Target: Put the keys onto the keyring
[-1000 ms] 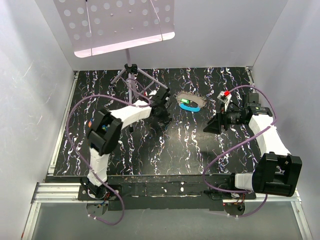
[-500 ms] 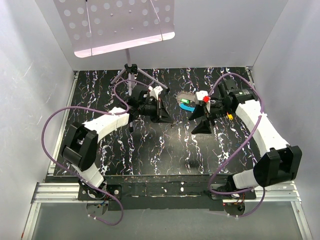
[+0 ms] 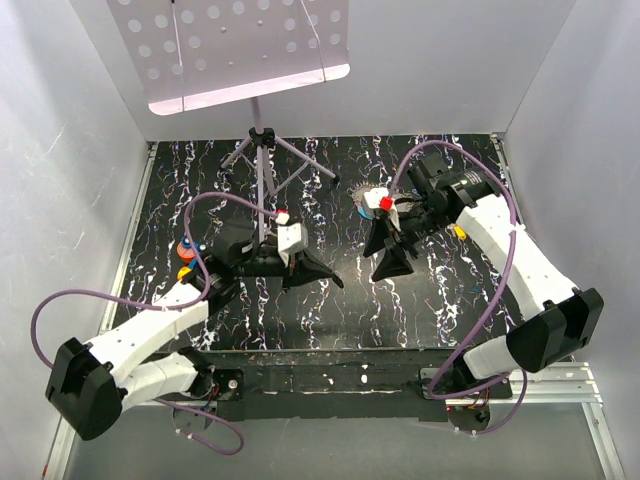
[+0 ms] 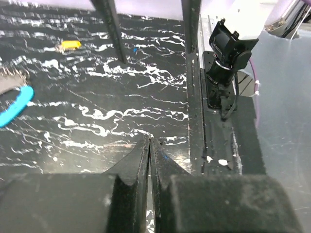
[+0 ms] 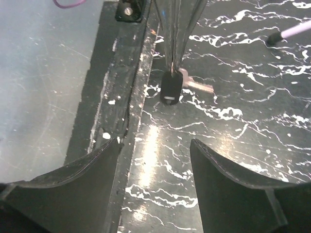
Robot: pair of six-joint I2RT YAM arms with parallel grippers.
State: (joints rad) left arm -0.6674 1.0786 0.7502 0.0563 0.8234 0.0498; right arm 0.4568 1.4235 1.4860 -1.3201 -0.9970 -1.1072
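Moved: left arm [image 3: 150, 325] now back near-left, right arm [image 3: 520, 250] over the keyring [image 4: 18, 105], which lies on the surface [image 3: 350, 310]. The left pincer [image 4: 149, 145] is pressed together, holding a key; right pincer [image 5: 154, 143] spread wide, empty.

Keyring [image 4: 15, 108] on mat [image 3: 330, 320], rear centre, just left of right arm [image 3: 520, 250]; stand [image 3: 262, 135] behind, leftward; left arm [image 3: 150, 330] front-left

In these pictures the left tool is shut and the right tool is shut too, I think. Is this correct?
Not quite. The left tool is shut, as you say, but the right tool is open. The right wrist view shows it spread wide, with nothing gripped in the gap.
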